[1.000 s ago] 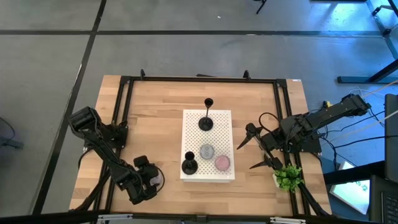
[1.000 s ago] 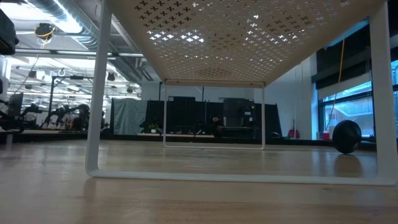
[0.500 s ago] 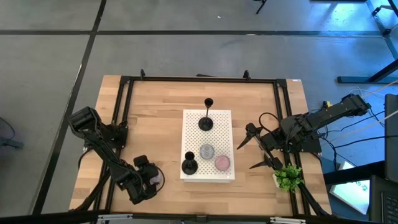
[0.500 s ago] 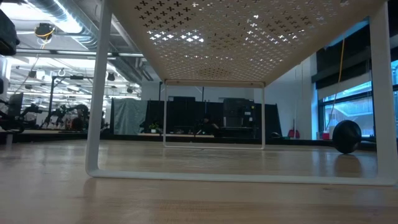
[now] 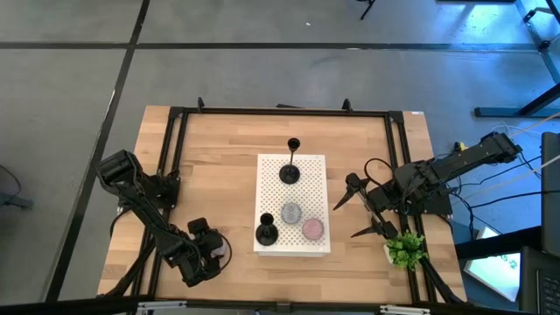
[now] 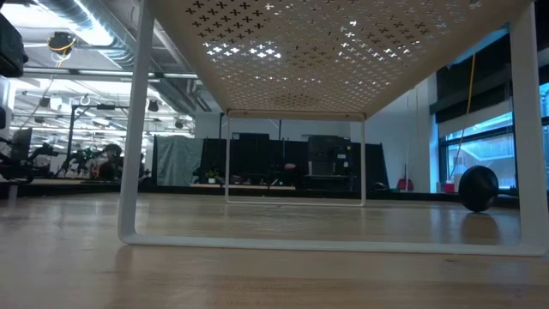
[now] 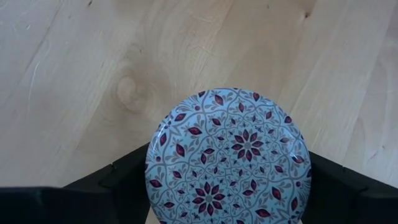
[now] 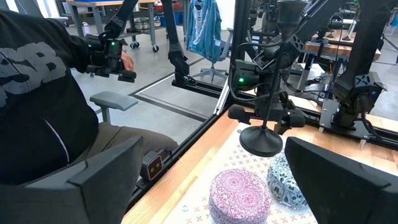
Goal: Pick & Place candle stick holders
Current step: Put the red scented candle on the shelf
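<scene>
Two black candle stick holders stand by their round bases on a white perforated stand [image 5: 315, 171]: one at its far end [image 5: 290, 172], one at its near left corner [image 5: 266, 233]. The near left one also shows in the right wrist view [image 8: 261, 140]. My left gripper [image 5: 213, 251] is at the table's near left, shut on a round patterned tin [image 7: 229, 155]. My right gripper [image 5: 346, 219] hovers open to the right of the stand, with nothing between its fingers. My left gripper has the tin's round side [image 7: 155, 171] between its two fingers [image 7: 124, 177], one finger on each opposite side. The fingers slant down from above. The tin sits flat on the wooden table, lid up.
A grey-blue tin [image 5: 290, 213] and a pink tin [image 5: 312, 229] lie on the stand near the holders. A small green plant [image 5: 404, 249] stands at the table's near right. A black frame [image 5: 175, 140] runs round the table. A person [image 8: 43, 118] sits beyond the table's edge.
</scene>
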You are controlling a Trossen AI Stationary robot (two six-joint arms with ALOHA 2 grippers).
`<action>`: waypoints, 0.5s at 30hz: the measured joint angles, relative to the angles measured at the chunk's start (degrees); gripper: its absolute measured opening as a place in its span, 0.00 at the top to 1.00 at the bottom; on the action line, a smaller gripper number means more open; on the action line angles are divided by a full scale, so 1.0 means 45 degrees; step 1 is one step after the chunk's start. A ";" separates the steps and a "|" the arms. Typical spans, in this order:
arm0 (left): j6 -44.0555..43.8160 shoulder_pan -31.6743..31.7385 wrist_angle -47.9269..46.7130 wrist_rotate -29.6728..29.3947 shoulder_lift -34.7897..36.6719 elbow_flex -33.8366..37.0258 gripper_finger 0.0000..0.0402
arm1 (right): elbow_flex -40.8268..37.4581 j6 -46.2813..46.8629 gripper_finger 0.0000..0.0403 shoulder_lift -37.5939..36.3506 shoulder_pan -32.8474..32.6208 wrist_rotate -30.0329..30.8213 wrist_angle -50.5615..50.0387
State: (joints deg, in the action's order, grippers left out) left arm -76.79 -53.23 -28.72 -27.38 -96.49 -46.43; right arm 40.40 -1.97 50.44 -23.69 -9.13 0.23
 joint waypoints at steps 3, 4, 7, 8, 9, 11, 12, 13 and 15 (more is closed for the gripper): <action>0.0049 0.0072 -0.0103 0.0075 -0.0019 -0.0121 0.25 | 0.0000 -0.0001 0.03 0.0001 -0.0002 0.0000 0.0000; 0.0135 0.0112 -0.0127 0.0131 -0.0019 -0.0158 0.25 | 0.0000 0.0002 0.03 0.0002 0.0001 0.0000 0.0000; 0.0417 0.0244 -0.0159 0.0287 -0.0021 -0.0267 0.26 | 0.0000 -0.0002 0.03 0.0003 -0.0004 0.0000 0.0000; 0.0482 0.0289 -0.0156 0.0336 -0.0024 -0.0296 0.27 | 0.0000 -0.0002 0.03 -0.0002 0.0001 0.0000 0.0000; 0.0539 0.0329 -0.0153 0.0391 -0.0024 -0.0333 0.27 | 0.0000 0.0001 0.03 -0.0002 -0.0001 0.0000 0.0000; 0.0624 0.0420 -0.0216 0.0461 -0.0029 -0.0431 0.26 | 0.0000 -0.0002 0.03 -0.0002 0.0001 0.0000 0.0000; 0.0672 0.0465 -0.0236 0.0477 -0.0029 -0.0467 0.26 | 0.0000 -0.0002 0.03 -0.0002 -0.0002 0.0000 0.0000; 0.0766 0.0513 -0.0248 0.0508 -0.0029 -0.0485 0.26 | 0.0000 -0.0002 0.03 -0.0002 0.0001 0.0000 0.0000; 0.0941 0.0556 -0.0324 0.0498 -0.0029 -0.0508 0.26 | 0.0000 -0.0002 0.03 -0.0002 0.0001 0.0000 0.0000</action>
State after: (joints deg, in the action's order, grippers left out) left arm -72.55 -50.73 -30.18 -25.13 -96.62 -48.72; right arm 40.40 -1.98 50.43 -23.68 -9.13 0.23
